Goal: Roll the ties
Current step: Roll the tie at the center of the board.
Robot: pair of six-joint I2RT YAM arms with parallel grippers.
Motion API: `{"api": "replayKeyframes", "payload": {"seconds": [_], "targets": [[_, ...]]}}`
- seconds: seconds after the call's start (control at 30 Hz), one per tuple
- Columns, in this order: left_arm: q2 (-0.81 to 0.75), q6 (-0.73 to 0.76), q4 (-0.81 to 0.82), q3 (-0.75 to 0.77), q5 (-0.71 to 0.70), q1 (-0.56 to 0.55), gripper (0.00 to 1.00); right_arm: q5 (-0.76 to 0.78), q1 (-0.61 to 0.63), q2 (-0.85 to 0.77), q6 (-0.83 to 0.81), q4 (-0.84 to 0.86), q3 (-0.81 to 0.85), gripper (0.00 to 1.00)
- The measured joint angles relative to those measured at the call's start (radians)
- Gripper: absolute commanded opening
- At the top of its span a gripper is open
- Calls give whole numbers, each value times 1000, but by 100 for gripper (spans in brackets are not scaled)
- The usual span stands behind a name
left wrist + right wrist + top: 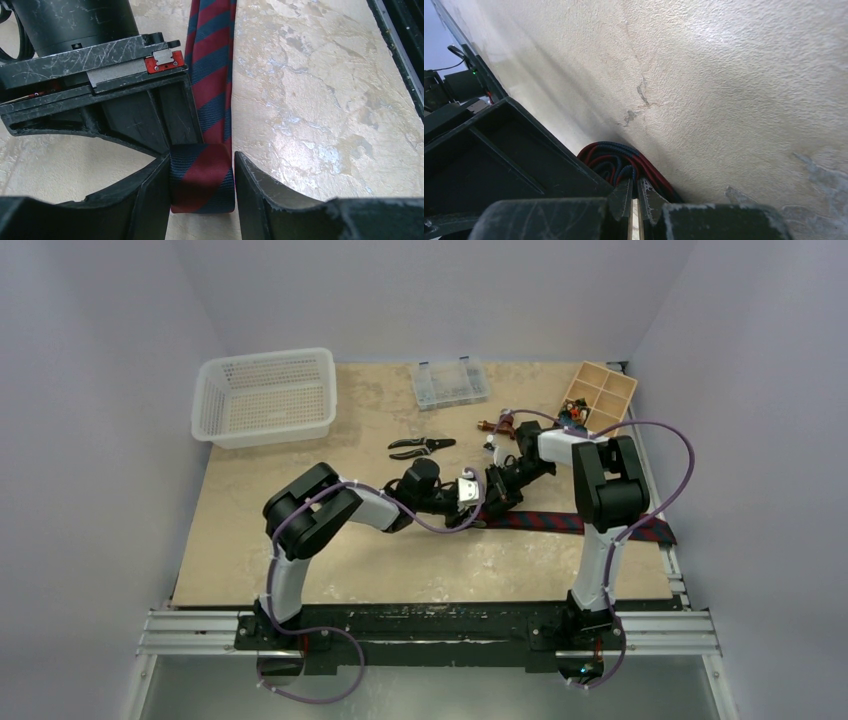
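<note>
Top external view counts one tie (560, 523) on the beige surface (300, 570). It is a single flat strip of dark navy with dark red stripes, running from the middle of the surface out to the right edge, under the right arm. Two arms reach inward and their hands meet at the tie's left end.

Other things, all toward the far side and well apart from the tie:
- one white mesh basket (265, 395) at the far left
- one clear lidded compartment box (451, 383) at the far middle
- one wooden divided tray (598, 395) at the far right, with small items in one compartment, too small to tell
- one pair of black-handled pliers (420, 447), lying between the box and the hands

Left wrist view shows the tie's end turned over into one short roll, and the rest of the strip lies straight and flat beyond it. The left hand (202, 165) is part open around this roll, one finger (150, 200) on each side of it.

Right wrist view shows the right hand (634, 189) clenched, its two fingertips brought together. Just at the tips sits the roll seen end-on, with several curved red and navy layers. Whether any cloth is caught between those tips I cannot tell.
</note>
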Motion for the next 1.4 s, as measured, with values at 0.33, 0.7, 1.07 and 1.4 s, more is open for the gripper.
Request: {"api": "replayKeyframes", "payload": {"seconds": [0.33, 0.7, 1.07, 1.4], "targets": [[-10, -66, 77, -116, -84, 41, 46, 12, 53, 18, -42, -10, 49, 0], [-60, -101, 104, -185, -165, 95, 62, 30, 121, 76, -126, -46, 176, 0], [-77, -72, 124, -228, -47, 112, 57, 32, 117, -35, -53, 79, -5, 0], [-83, -18, 24, -182, 48, 113, 49, 19, 115, -33, -25, 93, -14, 0]]}}
